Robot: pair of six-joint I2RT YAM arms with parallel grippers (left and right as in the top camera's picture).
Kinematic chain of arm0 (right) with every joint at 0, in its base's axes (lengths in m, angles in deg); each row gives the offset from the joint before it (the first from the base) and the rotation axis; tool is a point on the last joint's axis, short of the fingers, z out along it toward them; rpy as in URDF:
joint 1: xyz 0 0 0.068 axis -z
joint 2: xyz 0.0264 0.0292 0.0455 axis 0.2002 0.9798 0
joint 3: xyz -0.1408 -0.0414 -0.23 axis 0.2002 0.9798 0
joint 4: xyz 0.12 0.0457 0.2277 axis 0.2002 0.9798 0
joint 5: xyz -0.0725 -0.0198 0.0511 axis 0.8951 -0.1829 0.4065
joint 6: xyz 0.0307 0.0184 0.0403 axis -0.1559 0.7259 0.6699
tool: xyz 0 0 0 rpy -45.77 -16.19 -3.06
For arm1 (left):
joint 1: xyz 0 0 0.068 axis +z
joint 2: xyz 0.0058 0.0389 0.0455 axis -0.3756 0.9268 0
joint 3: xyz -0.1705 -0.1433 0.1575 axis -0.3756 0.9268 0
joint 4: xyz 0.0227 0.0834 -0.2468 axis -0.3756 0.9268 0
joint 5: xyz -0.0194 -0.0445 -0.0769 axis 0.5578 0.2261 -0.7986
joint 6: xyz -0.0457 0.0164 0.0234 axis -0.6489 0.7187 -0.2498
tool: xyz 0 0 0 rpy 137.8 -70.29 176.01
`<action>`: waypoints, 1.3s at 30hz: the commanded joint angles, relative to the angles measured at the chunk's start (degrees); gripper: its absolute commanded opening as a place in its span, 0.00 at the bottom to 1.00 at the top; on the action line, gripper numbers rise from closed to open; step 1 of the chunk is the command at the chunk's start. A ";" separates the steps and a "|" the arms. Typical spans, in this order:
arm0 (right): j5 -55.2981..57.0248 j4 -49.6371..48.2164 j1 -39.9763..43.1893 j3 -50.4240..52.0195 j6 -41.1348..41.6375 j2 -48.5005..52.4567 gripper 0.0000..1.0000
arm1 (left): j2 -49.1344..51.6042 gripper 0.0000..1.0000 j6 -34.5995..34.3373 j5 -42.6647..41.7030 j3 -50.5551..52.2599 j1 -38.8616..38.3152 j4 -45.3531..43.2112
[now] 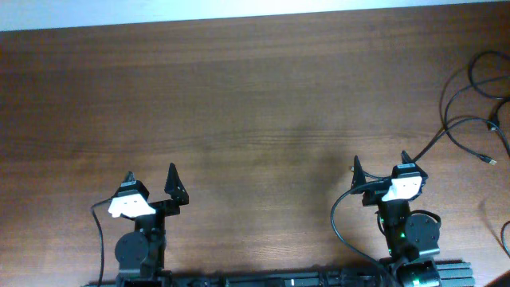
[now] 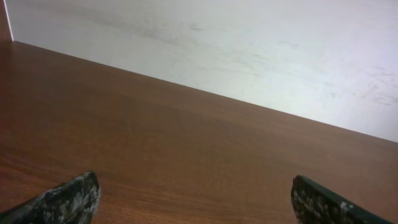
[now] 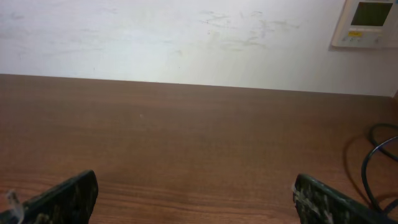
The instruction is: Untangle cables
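Cables sprawl along the desk's right edge, running near to far. We see right pincer nearer the cables, left pincer well apart; both wide, empty.

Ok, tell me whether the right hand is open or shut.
Open. The right hand has its fingers wide apart in its wrist view, with bare table between them and nothing held.

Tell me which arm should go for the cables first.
Right. The cables lie at the right edge of the table, near the open right gripper, and show in its wrist view. The left gripper, also open, sits far across the table.
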 commanded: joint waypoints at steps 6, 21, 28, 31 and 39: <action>-0.52 0.57 0.44 0.26 -0.02 -0.70 0.99 | -0.28 0.99 0.92 -0.22 0.07 0.42 0.33; -0.52 0.57 0.44 0.26 -0.02 -0.70 0.99 | -0.28 0.99 0.92 -0.22 0.07 0.42 0.33; -0.52 0.57 0.44 0.26 -0.02 -0.70 0.99 | -0.28 0.99 0.92 -0.22 0.07 0.42 0.33; -0.52 0.57 0.44 0.26 -0.02 -0.70 0.99 | -0.28 0.99 0.92 -0.22 0.07 0.42 0.35; -0.52 0.57 0.44 0.26 -0.02 -0.70 0.99 | -0.28 0.99 0.92 -0.22 0.07 0.42 0.33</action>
